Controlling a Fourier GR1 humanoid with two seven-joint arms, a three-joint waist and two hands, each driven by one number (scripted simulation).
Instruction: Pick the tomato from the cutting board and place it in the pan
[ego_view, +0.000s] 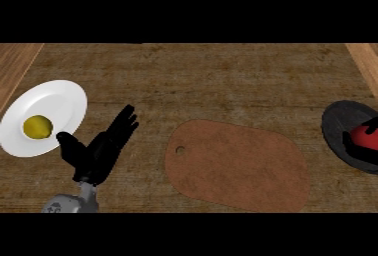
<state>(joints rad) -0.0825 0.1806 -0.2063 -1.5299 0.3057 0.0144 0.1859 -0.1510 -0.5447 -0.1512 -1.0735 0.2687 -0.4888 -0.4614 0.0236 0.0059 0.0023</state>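
The robot's right hand (359, 141) is hovering over the dark pan (338, 120) at the view's right edge, its black fingers curling round the red tomato (365, 134), which is sitting inside the pan's outline and no longer on the brown cutting board (236, 165). Whether the tomato is already touching the pan's floor cannot be told.

The likely risk lies in the release: if the fingers are opening while the tomato is hanging above the floor near the rim, it may roll out over the edge onto the counter (221, 80).

The tomato is looking roundish and mostly hidden, so no long axis or facing can be made out.

The left hand (100, 150) is resting with its fingers straight and slightly apart, beside the white plate (59, 100) holding a yellow fruit (37, 127).
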